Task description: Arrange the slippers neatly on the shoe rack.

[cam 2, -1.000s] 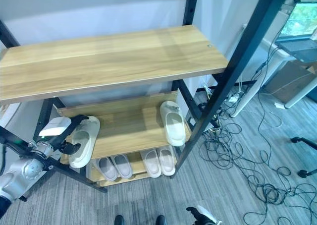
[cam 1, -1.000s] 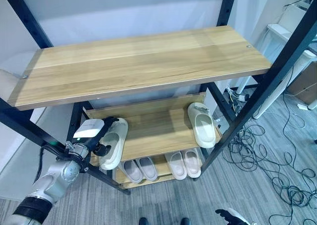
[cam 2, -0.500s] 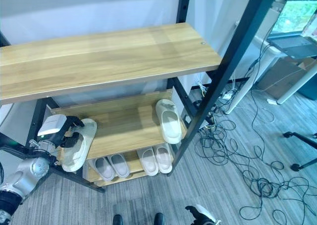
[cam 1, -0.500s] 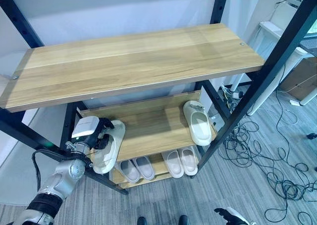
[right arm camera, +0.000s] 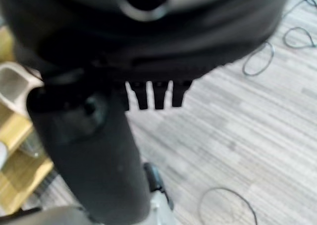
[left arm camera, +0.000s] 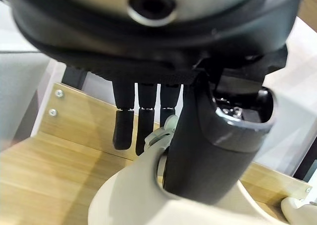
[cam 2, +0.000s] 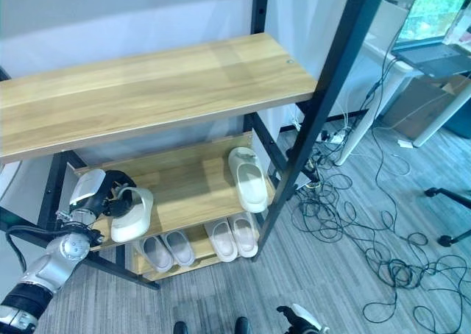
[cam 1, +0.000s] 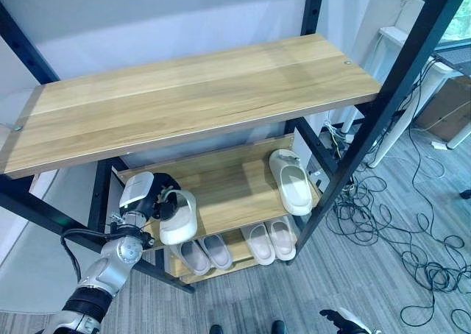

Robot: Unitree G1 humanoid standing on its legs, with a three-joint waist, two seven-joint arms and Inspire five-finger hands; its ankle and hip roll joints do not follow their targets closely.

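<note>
Shoe rack (cam 1: 199,98) with wooden shelves in a black frame. The left hand (cam 1: 158,204) reaches in at the left end of the middle shelf (cam 1: 228,190) and grips a cream slipper (cam 1: 179,218). In the left wrist view the thumb passes down through the slipper's opening while the fingers (left arm camera: 124,128) curl over the far side of the strap, so the strap is pinched between thumb and fingers. The slipper lies past the fingertips toward the shelf's front edge, and its heel overhangs that edge; whether its sole rests on the wood cannot be told.

A second cream slipper (cam 1: 290,182) lies flat at the right end of the same shelf, well apart from the fingers, heel toward the front. On the bottom shelf (cam 1: 221,264), below the fingers, two pale pairs stand side by side: one pair (cam 1: 204,252) to the left, the other pair (cam 1: 269,239) to the right.

The right hand (right arm camera: 148,93) hangs low over the grey floor (cam 1: 412,290), far from the rack, its fingers straight and loose, holding nothing.
</note>
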